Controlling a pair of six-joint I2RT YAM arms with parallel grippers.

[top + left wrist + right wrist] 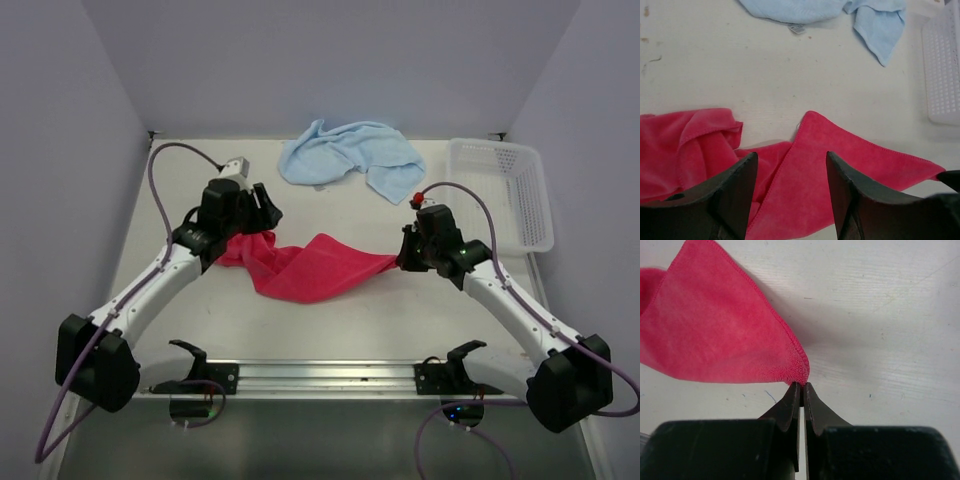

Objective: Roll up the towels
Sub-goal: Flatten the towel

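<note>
Tag (796, 29) on the blue towel (790, 7) too small for me to read — right end effector (801, 385) pinched shut on the red towel (715, 335) corner, left end effector (791, 156) parted above it.

The red-pink towel (305, 268) lay across the centre of the top view, partly spread. Its left end was bunched in folds, its middle formed a flat triangular panel with a stitched hem, and its right corner tapered to a point at centre right. The light blue towel (345, 152) lay crumpled at upper centre, well apart from it.
</note>
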